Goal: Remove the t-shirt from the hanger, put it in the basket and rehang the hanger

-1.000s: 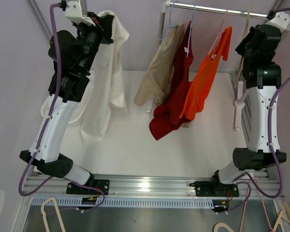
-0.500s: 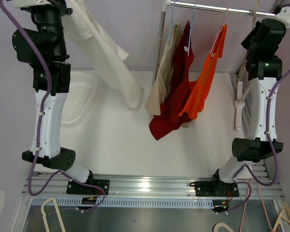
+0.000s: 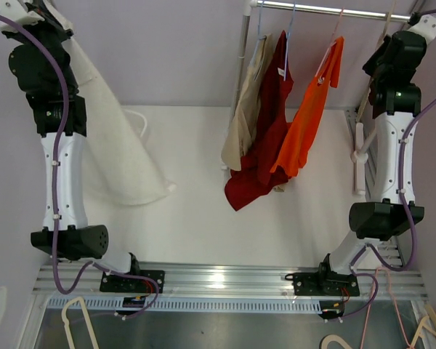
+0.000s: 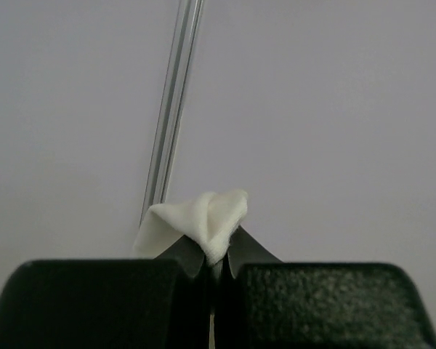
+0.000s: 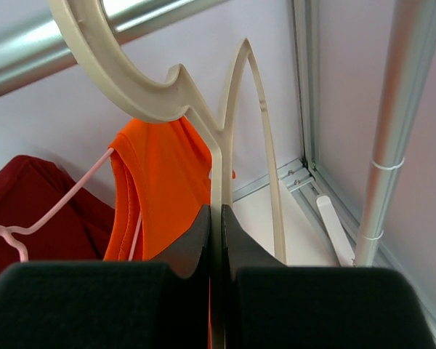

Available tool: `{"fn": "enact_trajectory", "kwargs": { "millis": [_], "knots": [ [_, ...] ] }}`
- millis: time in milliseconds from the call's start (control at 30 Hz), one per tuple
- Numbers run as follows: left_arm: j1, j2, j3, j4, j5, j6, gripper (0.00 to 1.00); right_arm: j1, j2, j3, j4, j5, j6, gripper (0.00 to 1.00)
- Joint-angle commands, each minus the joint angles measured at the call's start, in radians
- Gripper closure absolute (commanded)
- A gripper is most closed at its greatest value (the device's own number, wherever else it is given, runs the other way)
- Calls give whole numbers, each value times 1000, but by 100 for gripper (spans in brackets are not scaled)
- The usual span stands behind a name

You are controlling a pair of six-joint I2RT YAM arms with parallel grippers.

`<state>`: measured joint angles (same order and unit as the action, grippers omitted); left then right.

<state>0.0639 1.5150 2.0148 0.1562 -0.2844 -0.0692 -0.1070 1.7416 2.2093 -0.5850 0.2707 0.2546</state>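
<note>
Left gripper (image 4: 216,256), at the upper left of the overhead view, is shown clamped on a pinched fold of the white t-shirt (image 3: 120,163). The garment is hung below it, its long axis running down and slightly rightward to the table (image 3: 203,211), where the hem appears to rest. Right gripper (image 5: 216,218), at the upper right, is closed on the bare cream hanger (image 5: 216,174), well apart from the shirt. Separation is judged complete; lowering falls to the left arm.

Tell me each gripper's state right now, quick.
Left gripper: shut on the white t-shirt.
Right gripper: shut on the cream hanger.
</note>
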Motion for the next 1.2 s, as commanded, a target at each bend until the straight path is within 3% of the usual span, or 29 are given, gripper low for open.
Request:
{"fn": "enact_trajectory", "kwargs": {
  "millis": [0,333,567,633,833,1033,1067,1167],
  "knots": [
    [33,-15,-33,82,19,-76,99,-3,-17,-45,42,-22,15,100],
    [39,36,-106,112,-12,-93,99,-3,-70,-221,54,-2,25,100],
    [39,27,-277,144,-38,-113,99,-3,-116,-332,74,-19,37,100],
    [39,4,-362,138,-71,-133,99,-3,-125,-347,62,-13,49,95],
    [33,5,-519,71,-145,-153,99,-3,-149,-379,56,-24,55,96],
    [31,66,-556,-137,-266,-227,99,-3,-183,-398,54,-22,55,93],
    [31,79,-527,-237,-288,-250,99,-5,-189,-396,50,-10,52,78],
    [40,187,-386,-435,-340,-309,99,-3,-205,-392,45,10,41,59]
  ]
}}
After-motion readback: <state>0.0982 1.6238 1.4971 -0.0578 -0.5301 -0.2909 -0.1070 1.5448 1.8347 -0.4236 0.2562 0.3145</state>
